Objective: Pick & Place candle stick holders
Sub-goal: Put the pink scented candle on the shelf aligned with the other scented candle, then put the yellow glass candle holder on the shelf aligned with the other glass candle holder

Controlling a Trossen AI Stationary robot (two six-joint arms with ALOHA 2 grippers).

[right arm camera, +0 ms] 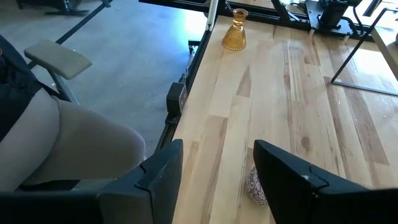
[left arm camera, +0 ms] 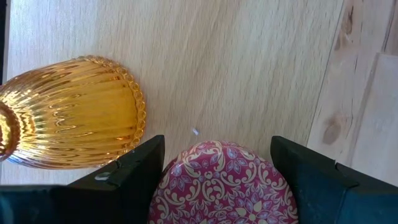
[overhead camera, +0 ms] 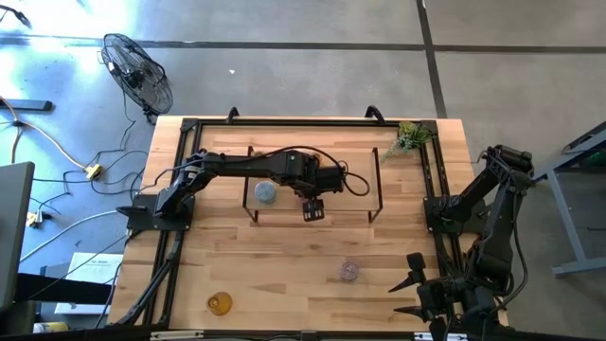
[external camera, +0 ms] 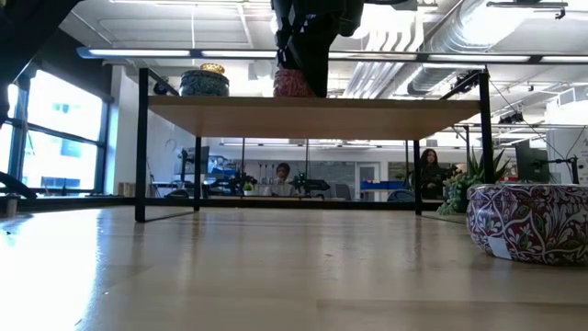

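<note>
Room: an open hall with ceiling ducts; two people sit far behind the table (overhead camera: 284,246).
Surface: pale wood planks, with a raised shelf (external camera: 312,114) on black legs toward the back.
Left gripper (left arm camera: 217,168): over the shelf, fingers spread wide around the pink holder (left arm camera: 221,183), not pressing it.
Pink holder: squat, upright on the shelf, just beside an amber holder (left arm camera: 68,115).
Amber holder on shelf: ribbed; its long axis runs across the wrist picture.
Blue holder (overhead camera: 266,193): upright on the shelf.
Purple holder (overhead camera: 349,272): on the table's front half.
Second amber holder (right arm camera: 235,31): upright, neck up, near the front-left corner.
Right gripper (right arm camera: 214,174): parked at the front-right edge, fingers apart and empty.
</note>
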